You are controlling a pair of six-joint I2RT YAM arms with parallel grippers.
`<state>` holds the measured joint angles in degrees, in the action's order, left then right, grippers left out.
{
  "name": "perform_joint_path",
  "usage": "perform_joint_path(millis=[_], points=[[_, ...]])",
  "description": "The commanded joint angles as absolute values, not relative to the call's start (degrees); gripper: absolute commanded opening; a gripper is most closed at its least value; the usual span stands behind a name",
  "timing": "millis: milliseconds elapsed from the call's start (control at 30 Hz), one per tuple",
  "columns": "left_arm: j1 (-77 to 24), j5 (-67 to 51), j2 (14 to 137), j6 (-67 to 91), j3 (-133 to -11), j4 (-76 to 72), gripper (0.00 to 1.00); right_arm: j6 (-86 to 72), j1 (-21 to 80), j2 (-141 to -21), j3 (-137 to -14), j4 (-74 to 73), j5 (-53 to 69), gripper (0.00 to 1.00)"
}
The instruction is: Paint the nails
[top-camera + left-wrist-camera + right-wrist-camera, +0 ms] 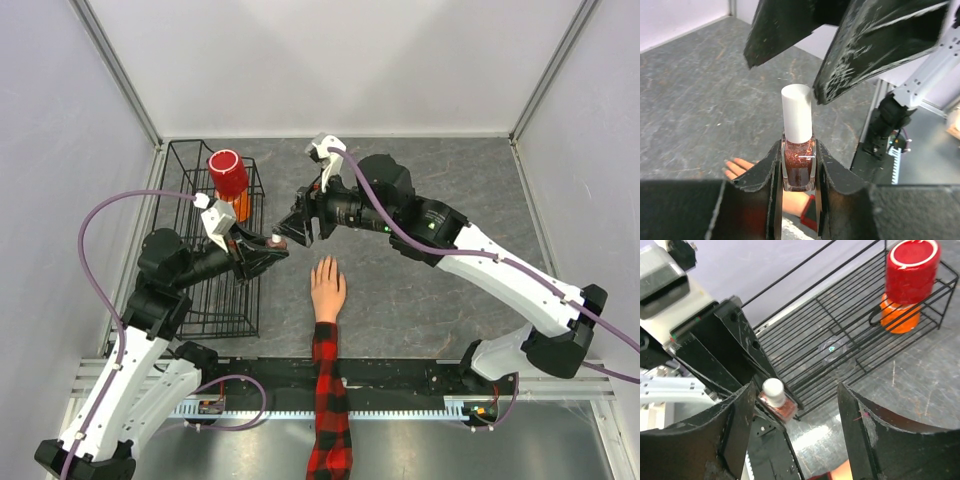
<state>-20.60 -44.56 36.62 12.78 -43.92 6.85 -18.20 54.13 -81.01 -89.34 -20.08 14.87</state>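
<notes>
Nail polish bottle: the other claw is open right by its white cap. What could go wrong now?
1. The right gripper is open but off-centre, one finger almost touching the white cap. Closing there might miss the cap or tilt the nail polish bottle in the left gripper.
2. The bottle is held in the air near the mannequin hand. If it slips, it could fall and hit the hand.

light: bright, even, diffuse | shadows: faint | glare: pale patch on bench (920,385) between right fingers (890,440) | blur: left fingers (690,210) soft near lens
</notes>
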Motion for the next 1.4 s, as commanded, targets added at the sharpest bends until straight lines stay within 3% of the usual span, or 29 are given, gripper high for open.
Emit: perform_joint_path(millis=[0,267,433,567,633,667,733,833,900,933,1000,1033,1300,1367], points=[[-20.48,-41.57,35.68,8.17,-45.53,7.82,0.02,-18.02,58.96,-83.31,-95.88,-24.08,1.16,0.7],[-20.48,-39.73,33.75,9.05,-45.26,7.56,0.02,-17.84,62.23,-86.13,-98.79,-25.84,-4.48,0.47],[-20.48,-40.25,33.05,10.46,-45.26,6.95,0.02,-17.67,62.4,-86.31,-98.26,-25.58,-3.87,0.43],[-20.48,-41.66,33.48,11.86,-45.35,6.07,0.02,-16.44,62.4,-86.14,-97.82,-25.05,-0.19,0.31],[-20.48,-41.92,33.75,12.56,-45.53,5.28,0.02,-15.65,62.4,-85.87,-97.47,-24.44,2.18,0.23],[-20.48,-42.88,33.75,13.09,-45.53,5.01,0.02,-15.21,62.32,-85.52,-97.04,-24.35,3.15,0.12],[-20.39,-45.86,34.1,13.88,-45.79,4.22,0.02,-13.2,61.79,-84.91,-95.9,-23.73,7.28,0.0],[-20.39,-57.5,34.8,17.3,-45.7,0.28,0.02,-10.47,58.28,-81.66,-89.68,-17.7,25.77,0.0],[-20.39,-65.52,36.29,25.19,-44.92,-10.42,0.02,-10.37,54.07,-78.15,-84.84,-11.37,37.91,0.0],[-20.48,-72.53,36.99,29.31,-43.43,-16.29,0.02,-11.07,52.92,-77.26,-80.29,-4.03,50.85,0.0],[-20.48,-76.36,38.84,42.41,-41.76,-31.46,0.02,-14.14,51.07,-76.55,-77.97,1.56,59.29,0.0],[-20.48,-77.33,39.11,44.02,-41.57,-32.16,0.02,-14.24,50.98,-76.9,-78.39,2.02,62.28,0.0],[-20.48,-62.6,34.98,22.69,-47.46,-1.95,0.02,-13.63,50.1,-74.79,-79.09,-4.37,50.03,0.0],[-20.39,-54.26,33.58,20.49,-48.08,3.5,0.02,-15.55,50.1,-74.79,-80.85,-8.25,45.2,0.27]])
